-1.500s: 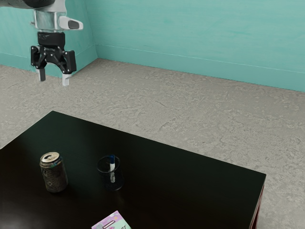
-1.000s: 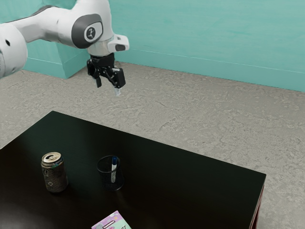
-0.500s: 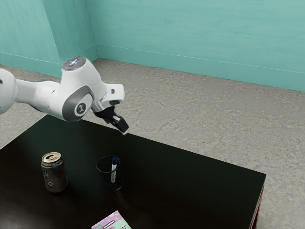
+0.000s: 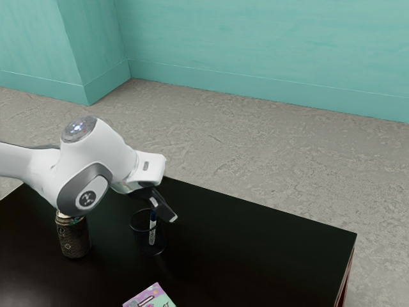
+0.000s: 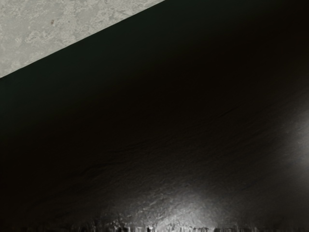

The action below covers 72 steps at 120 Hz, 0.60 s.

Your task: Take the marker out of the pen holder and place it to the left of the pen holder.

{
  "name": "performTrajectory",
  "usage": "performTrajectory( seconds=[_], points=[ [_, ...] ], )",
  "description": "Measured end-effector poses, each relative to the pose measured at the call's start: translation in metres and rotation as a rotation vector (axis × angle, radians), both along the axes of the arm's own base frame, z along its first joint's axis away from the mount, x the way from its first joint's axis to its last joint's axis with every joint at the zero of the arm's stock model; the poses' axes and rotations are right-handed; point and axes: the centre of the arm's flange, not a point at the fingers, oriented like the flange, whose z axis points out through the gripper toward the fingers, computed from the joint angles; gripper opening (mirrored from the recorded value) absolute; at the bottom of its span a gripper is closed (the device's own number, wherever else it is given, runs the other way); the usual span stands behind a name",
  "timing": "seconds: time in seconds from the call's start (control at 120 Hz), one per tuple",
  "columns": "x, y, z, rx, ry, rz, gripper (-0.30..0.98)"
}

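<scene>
Exterior view
Pen holder: our landmark; black, mesh, upright on the dark table.
Marker: inside the pen holder, blue end up, white body down.
Marker's long axis: close to upright, blue end tipped slightly toward the exterior view's right.
Gripper: at the upper part of the pen holder, on its exterior view's right side, slanting down toward the exterior view's right; we cannot tell whether it touches the rim or the marker.
Jaws: we cannot tell whether they are spread or pressed together.
Arm: reaches in from the exterior view's left, its large white joint overlapping the top of the can.
Can: upright, to the exterior view's left of the pen holder, apart from it.
Pink and green item: flat on the table, on the camera's side of the pen holder, cut by the picture's edge.

Wrist view
Table: dark top, with pale glare on it.
Floor: grey, mottled, beyond the table's straight edge.
</scene>
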Motion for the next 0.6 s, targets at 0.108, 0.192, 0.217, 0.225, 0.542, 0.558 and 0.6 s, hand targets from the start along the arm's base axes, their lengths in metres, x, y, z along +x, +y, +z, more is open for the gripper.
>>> performTrajectory(
  seconds=[0.108,0.192,0.217,0.225,0.542,0.558,0.6],
  points=[
    [-0.010,0.020,-0.005,0.005,0.007,0.025,0.69],
    [-0.016,0.026,-0.013,0.012,0.023,0.027,0.69],
    [-0.017,0.027,-0.016,0.014,0.028,0.027,0.69],
    [-0.018,0.028,-0.017,0.015,0.029,0.027,0.69],
    [-0.025,0.049,-0.033,0.031,0.062,0.049,0.67],
    [-0.025,0.049,-0.033,0.031,0.062,0.048,0.65],
    [-0.025,0.049,-0.033,0.032,0.060,0.046,0.63]
  ],
)
